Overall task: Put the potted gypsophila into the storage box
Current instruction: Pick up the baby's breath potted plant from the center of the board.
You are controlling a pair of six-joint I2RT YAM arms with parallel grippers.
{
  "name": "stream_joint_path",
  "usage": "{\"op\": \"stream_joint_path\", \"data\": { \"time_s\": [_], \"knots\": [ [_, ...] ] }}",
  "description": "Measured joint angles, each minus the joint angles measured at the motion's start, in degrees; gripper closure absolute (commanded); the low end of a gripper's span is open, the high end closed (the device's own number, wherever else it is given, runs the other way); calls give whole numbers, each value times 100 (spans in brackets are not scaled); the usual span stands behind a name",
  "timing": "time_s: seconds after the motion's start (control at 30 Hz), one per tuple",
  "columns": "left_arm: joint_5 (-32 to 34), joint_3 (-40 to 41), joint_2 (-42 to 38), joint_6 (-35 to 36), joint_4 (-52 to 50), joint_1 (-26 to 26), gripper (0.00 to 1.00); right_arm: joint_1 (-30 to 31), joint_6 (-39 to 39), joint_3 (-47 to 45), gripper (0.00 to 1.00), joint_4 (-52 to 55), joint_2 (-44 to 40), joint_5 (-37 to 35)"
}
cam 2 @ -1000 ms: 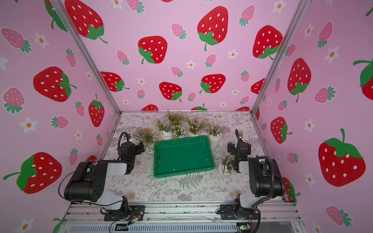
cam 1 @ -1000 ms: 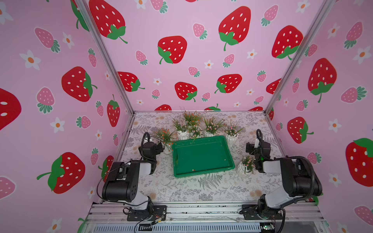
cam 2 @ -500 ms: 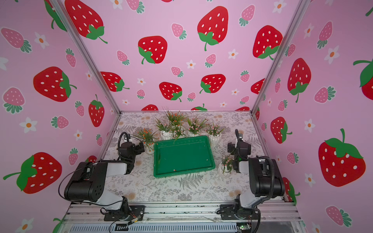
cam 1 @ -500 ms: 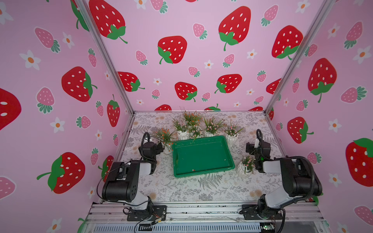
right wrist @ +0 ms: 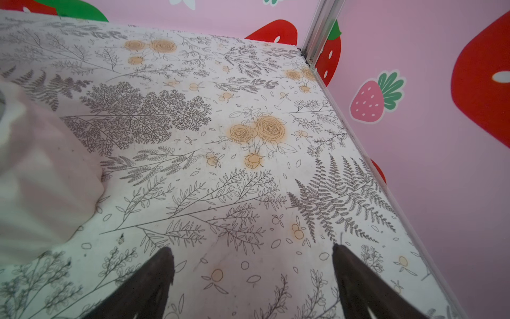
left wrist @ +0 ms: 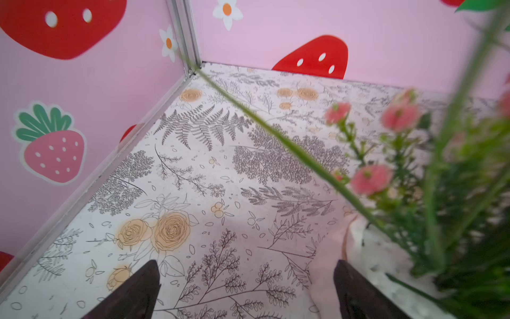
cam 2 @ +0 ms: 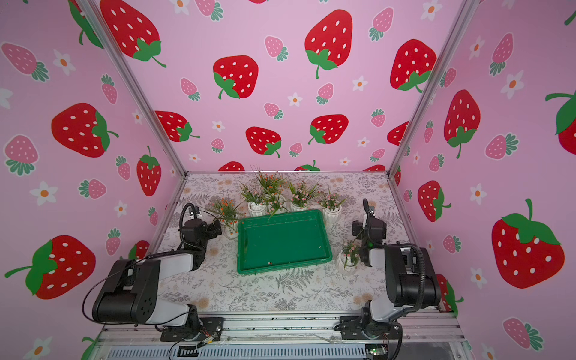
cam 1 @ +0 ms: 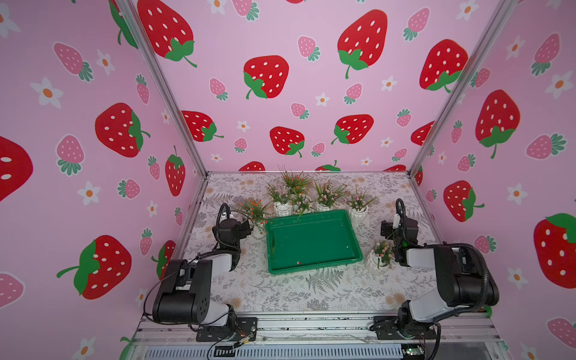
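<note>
Ok, left gripper [left wrist: 245, 265]: jaws spread wide with only the leaf-print table cover [left wrist: 209, 171] between them, nothing grasped. In the left wrist view a white pot [left wrist: 380, 256] sits just beside the finger at lower right, and its blurred stems and reddish blooms fill the right side of the frame. In a top view that gripper [cam 1: 247, 226] is at centre left, right next to the orange-flowered pot [cam 1: 257, 218], which stands at the upper-left corner of the green storage box [cam 1: 311, 240]. Right gripper [right wrist: 251, 248]: jaws also apart, bare table cover between the fingers, holding nothing. A white ribbed pot [right wrist: 41, 179] shows at the left edge of the right wrist view, clear of the fingers. In a top view the right gripper [cam 2: 358, 227] is at centre right, with a pink-flowered pot [cam 2: 347, 261] just below it off the box's lower-right corner. The other potted plants [cam 1: 325, 199] line the box's upper edge. All pots stand on the table outside the box.
</note>
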State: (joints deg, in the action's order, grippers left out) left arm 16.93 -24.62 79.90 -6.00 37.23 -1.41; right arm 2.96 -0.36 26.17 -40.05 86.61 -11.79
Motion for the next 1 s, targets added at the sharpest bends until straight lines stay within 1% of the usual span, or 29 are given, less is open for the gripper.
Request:
{"op": "stream_joint_path", "data": {
  "time_s": [0.07, 0.1, 0.2, 0.3, 0.4, 0.5, 0.57, 0.63, 0.73, 0.8, 0.9, 1.0],
  "knots": [
    [79, 0, -546, 2, -201, -39, 0, 74, 9, 177, 13, 400, -433, -94],
    [118, -2, -870, -17, -352, -85, 0, 125, 57, 278, 16, 601, -713, -140],
    [173, -98, -1963, -205, -1126, -208, 4, 232, 452, 577, 26, 1318, -1499, -63],
    [114, -229, -2999, -562, -1823, -269, 5, 302, 938, 833, 31, 2035, -2184, 122],
    [-181, -188, -3884, -1003, -2238, -358, 5, 328, 1379, 918, 36, 2734, -2752, 354],
    [-726, -90, -4339, -1397, -2356, -476, 6, 330, 1676, 1038, 38, 3536, -3150, 680],
    [-1172, -46, -4317, -1591, -2363, -603, 6, 330, 1797, 1246, 39, 4085, -3237, 914],
    [-1679, -44, -4096, -1746, -2369, -704, 7, 330, 1873, 1578, 39, 4592, -3115, 1196],
    [-2444, -168, -3521, -1971, -2448, -769, 10, 315, 1926, 2184, 44, 5139, -2542, 1681],
    [-2924, -385, -3040, -2131, -2546, -789, 14, 284, 1980, 2487, 44, 5340, -2048, 2002],
    [-3491, -743, -2476, -2297, -2601, -822, 18, 175, 2033, 2627, 46, 5525, -1502, 2323],
    [-3908, -946, -2144, -2396, -2599, -855, 19, -39, 2037, 2734, 48, 5727, -1099, 2627]
  ]
}}
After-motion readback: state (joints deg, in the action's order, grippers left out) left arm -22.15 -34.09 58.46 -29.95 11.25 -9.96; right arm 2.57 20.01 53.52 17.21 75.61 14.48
